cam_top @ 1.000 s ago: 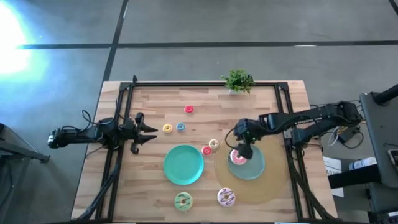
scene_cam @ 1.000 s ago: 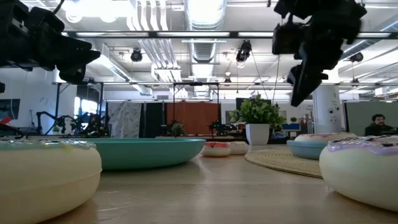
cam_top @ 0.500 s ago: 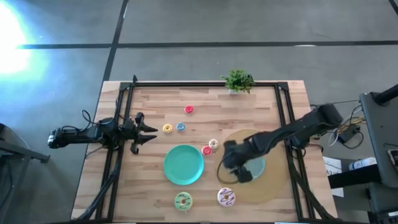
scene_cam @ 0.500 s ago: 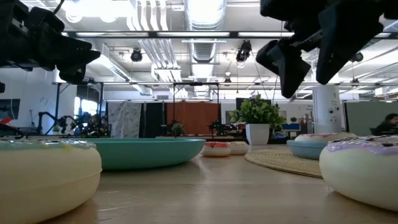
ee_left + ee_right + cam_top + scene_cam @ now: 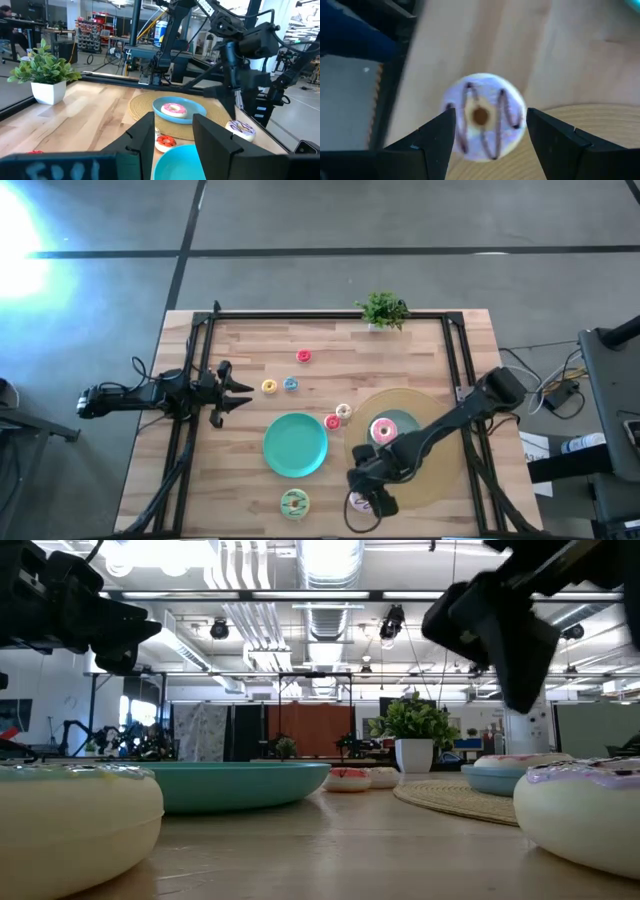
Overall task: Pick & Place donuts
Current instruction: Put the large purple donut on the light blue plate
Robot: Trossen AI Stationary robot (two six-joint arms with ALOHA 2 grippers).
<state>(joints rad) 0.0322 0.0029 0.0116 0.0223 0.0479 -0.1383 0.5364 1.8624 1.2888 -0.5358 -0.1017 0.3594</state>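
My right gripper [image 5: 370, 496] is open and hangs above the white-purple donut [image 5: 482, 116], which lies flat on the table near the front edge, its rim against the woven mat. The fingers [image 5: 437, 140] stand on either side of it without touching. The pink donut [image 5: 383, 430] lies on the small teal plate [image 5: 404, 423]. The green donut [image 5: 293, 503] lies flat on the table near the front edge. Several tiny donuts lie on the table: red [image 5: 303, 356], yellow [image 5: 268, 386], blue [image 5: 290, 383], red [image 5: 332, 421], cream [image 5: 343, 412]. My left gripper [image 5: 238, 390] is open and empty at the table's left.
A larger teal plate [image 5: 295, 445] sits mid-table. The small plate rests on a round woven mat [image 5: 440, 470]. A small potted plant [image 5: 382, 310] stands at the far edge. Black frame rails [image 5: 190, 410] run along the table's left and right sides.
My right gripper has gone from above the pink donut on the small plate toward the table's near edge and a little left, and now hangs over the white-purple donut. The pink donut stays on its plate.
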